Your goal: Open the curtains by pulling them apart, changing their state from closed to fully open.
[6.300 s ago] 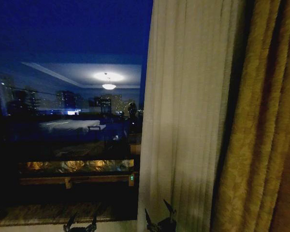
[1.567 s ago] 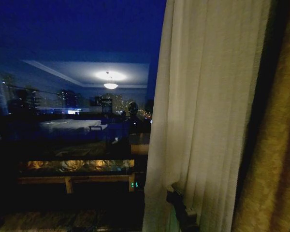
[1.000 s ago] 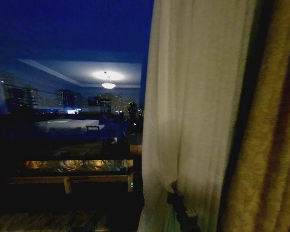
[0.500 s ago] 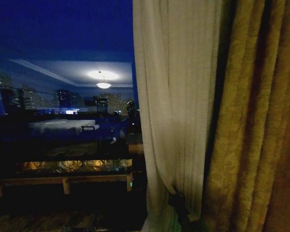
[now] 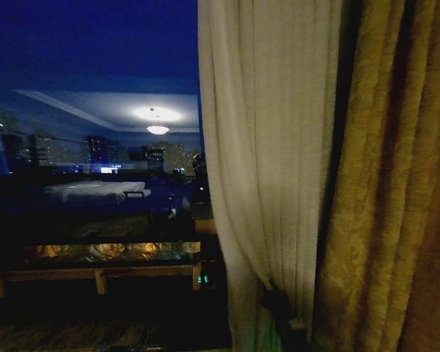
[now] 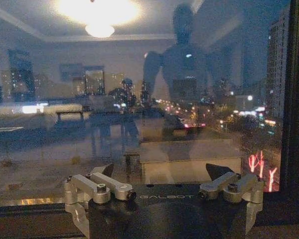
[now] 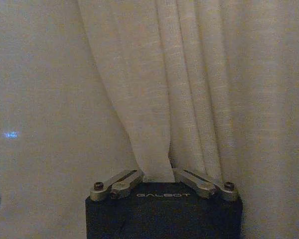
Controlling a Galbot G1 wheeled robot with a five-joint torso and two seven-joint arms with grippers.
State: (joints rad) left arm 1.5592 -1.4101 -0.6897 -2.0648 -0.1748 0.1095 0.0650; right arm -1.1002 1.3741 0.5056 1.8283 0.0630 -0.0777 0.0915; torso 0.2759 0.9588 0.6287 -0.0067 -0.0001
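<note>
Right hand (image 5: pixel 279 312), low in the head view, is pinched shut on the curtains (image 5: pixel 268 147), which rise above it beside golden drapes (image 5: pixel 385 183). Left wrist view: left hand (image 6: pixel 162 191) spread open, holding nothing, facing the window glass (image 6: pixel 139 99). Right wrist view: right hand (image 7: pixel 159 178) grips a fold of curtains (image 7: pixel 154 89).

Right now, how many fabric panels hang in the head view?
2: the sheer curtain at centre, pinched low by the right tool, and the golden drape right of it. Others may hang outside the frame.
</note>
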